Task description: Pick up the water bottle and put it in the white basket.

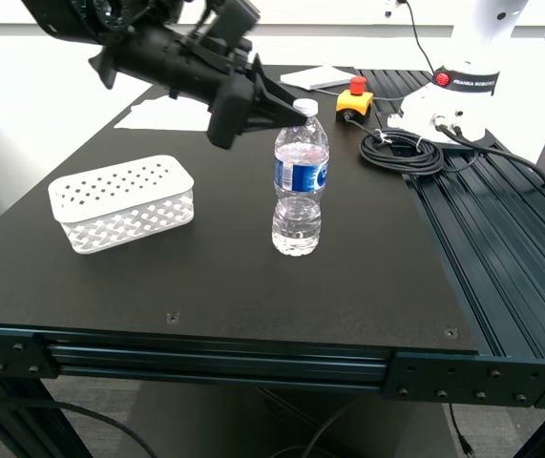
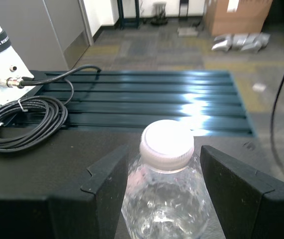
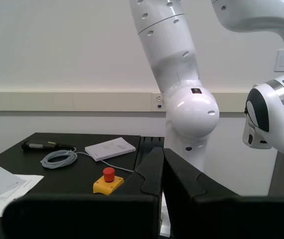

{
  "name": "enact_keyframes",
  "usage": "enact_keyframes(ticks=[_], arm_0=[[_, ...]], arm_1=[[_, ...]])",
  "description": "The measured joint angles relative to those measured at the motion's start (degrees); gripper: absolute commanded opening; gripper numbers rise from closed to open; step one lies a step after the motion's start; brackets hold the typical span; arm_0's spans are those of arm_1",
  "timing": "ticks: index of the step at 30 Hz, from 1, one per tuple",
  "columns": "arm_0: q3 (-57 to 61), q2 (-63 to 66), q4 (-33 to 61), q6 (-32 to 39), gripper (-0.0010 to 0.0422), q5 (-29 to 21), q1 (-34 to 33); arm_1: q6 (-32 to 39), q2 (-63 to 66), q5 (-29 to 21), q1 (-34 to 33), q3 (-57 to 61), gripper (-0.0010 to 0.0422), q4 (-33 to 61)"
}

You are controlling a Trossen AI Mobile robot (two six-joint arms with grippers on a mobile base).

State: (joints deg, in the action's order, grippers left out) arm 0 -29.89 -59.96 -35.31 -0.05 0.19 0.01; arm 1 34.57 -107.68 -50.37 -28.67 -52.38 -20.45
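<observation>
Between the jaws: the water bottle (image 2: pixel 165 184) stands upright on the black table (image 1: pixel 215 277), white cap level with the fingers.
First gripper: my first gripper (image 2: pixel 164 172) is spread wide, one finger on each side of the bottle's neck, neither visibly touching.
Second gripper: my second gripper (image 3: pixel 162 174) has its fingers pressed together on nothing, away from the bottle.
Basket: the white basket (image 1: pixel 124 202) sits apart from the bottle, beneath the reaching arm, flat holed face up.

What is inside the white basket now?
The white basket appears to lie upside down, with its holed flat face upward, so its inside is covered. Through the lattice sides nothing is clearly visible. The water bottle stands outside it.
</observation>
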Motion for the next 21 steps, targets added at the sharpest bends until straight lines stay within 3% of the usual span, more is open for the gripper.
enact_keyframes(ticks=[3, 8, 10, 13, 14, 17, 21], arm_0=[[0.00, 0.00, -0.02, 0.00, 0.0001, -0.02, 0.04], [0.00, 0.00, 0.00, 0.02, 0.0001, -0.02, 0.02], [0.00, 0.00, 0.00, 0.00, 0.0001, -0.02, 0.04], [0.00, 0.00, 0.00, 0.00, 0.0001, -0.02, 0.00], [0.00, 0.00, 0.00, 0.00, 0.0001, -0.02, 0.07], [0.00, 0.00, 0.00, 0.00, 0.0001, -0.02, -0.02], [0.00, 0.00, 0.00, 0.00, 0.0001, -0.02, 0.04]], arm_1=[[1.05, -0.63, 4.00, -1.88, -0.13, 0.0194, -0.74], [-1.05, -5.18, 2.19, -2.12, -1.92, 0.0183, -2.38], [-0.94, -6.05, 1.88, -2.23, -2.27, 0.0141, -2.89], [1.16, -6.03, 4.59, -2.34, -2.21, 0.0013, -3.28], [1.49, -6.01, 5.16, -2.32, -2.14, -0.0003, -3.26], [1.40, -5.35, 7.87, -1.92, -2.19, -0.0003, -2.99], [3.61, -1.40, 16.24, 0.55, -1.88, -0.0001, -1.18]])
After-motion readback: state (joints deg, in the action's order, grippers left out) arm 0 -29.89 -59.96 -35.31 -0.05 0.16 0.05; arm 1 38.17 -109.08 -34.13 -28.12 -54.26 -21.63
